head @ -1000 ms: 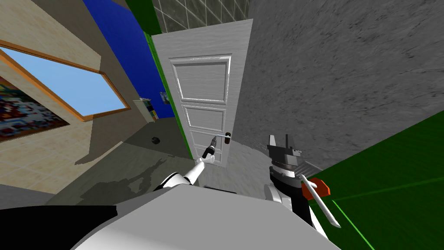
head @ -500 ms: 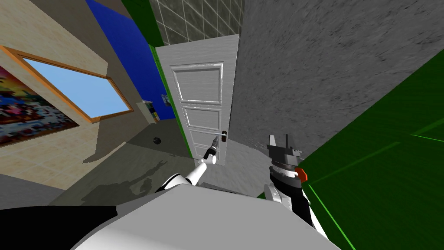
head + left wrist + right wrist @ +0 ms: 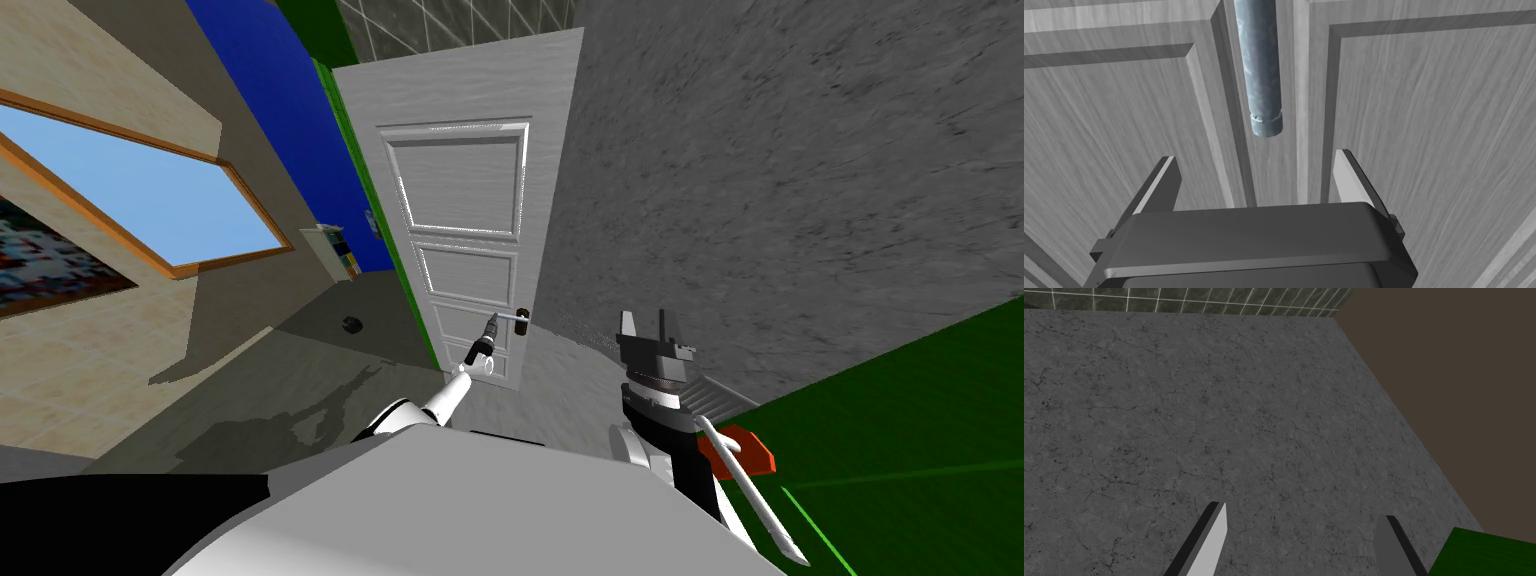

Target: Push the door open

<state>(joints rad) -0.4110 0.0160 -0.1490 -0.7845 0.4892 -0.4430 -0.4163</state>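
door [image 3: 470, 200] stands upper middle of the head view: a stiff panelled slab, likely heavy, best pushed beside its lever handle [image 3: 510, 316]. left gripper [image 3: 1255, 156] gapes wide just short of that handle; right gripper [image 3: 647, 322], further right, gapes too, idle.

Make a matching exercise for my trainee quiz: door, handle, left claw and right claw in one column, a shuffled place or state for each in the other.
1 door
2 handle
3 left claw
4 right claw

A open, facing the speckled grey wall
B bluish-grey bar fixed on the door
C pale, with recessed panels
D open, close to the door at the handle's end

Pairs: 1-C, 2-B, 3-D, 4-A
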